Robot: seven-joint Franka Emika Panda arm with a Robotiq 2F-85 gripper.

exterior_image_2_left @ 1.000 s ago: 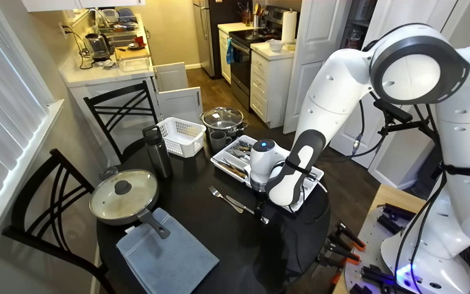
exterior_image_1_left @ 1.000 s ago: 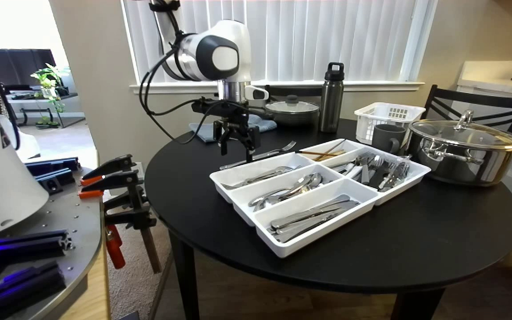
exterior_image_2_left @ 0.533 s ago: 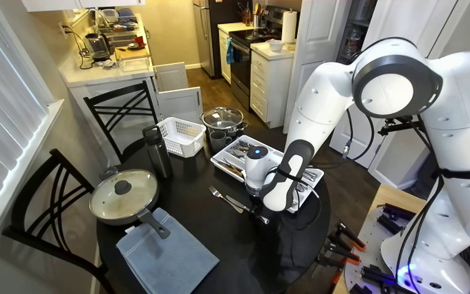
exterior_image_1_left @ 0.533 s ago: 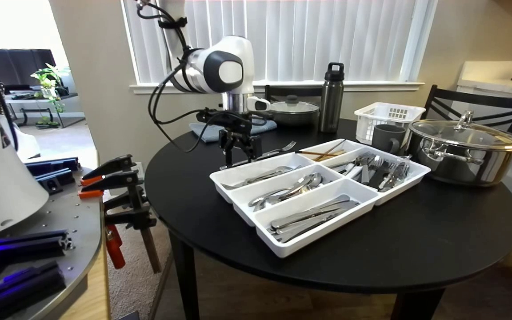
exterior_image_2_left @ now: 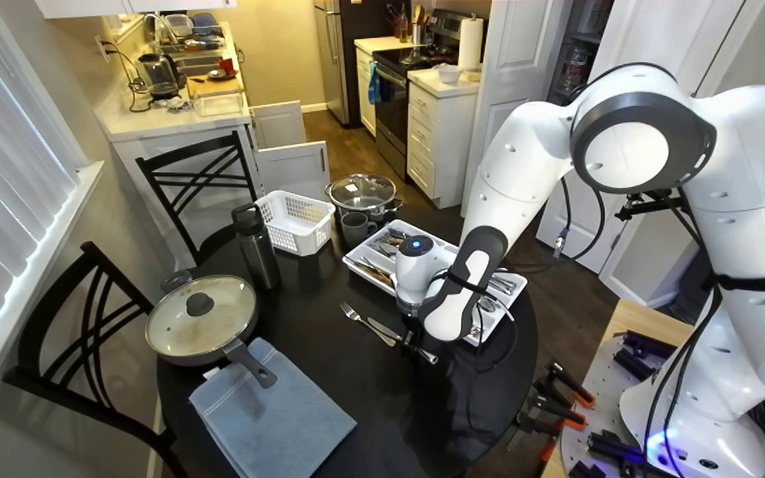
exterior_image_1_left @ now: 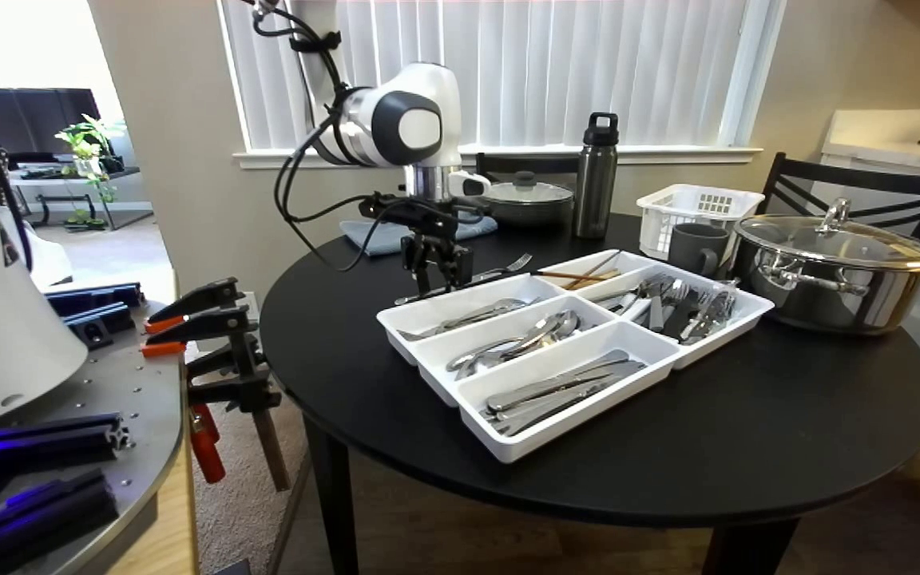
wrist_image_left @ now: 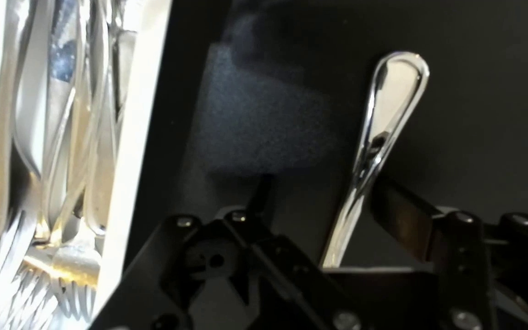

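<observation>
Low over black table (exterior_image_1_left: 747,435) by window blinds (exterior_image_1_left: 544,76), straddling cutlery handle (wrist_image_left: 394,94) with gripper (wrist_image_left: 323,188) partway open, clamping nothing. Can see handle's far end in wrist view.

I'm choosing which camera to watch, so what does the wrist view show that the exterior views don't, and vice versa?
Only the wrist view clearly shows a cutlery handle lying between the spread fingers of the pincer; whether they touch it isn't clear. Only the exterior views show the lidded pan, dark bottle, blue cloth, white basket, gray mug and large pot. Both share the pincer, the handle, the black table and the white tray holding cutlery.
</observation>
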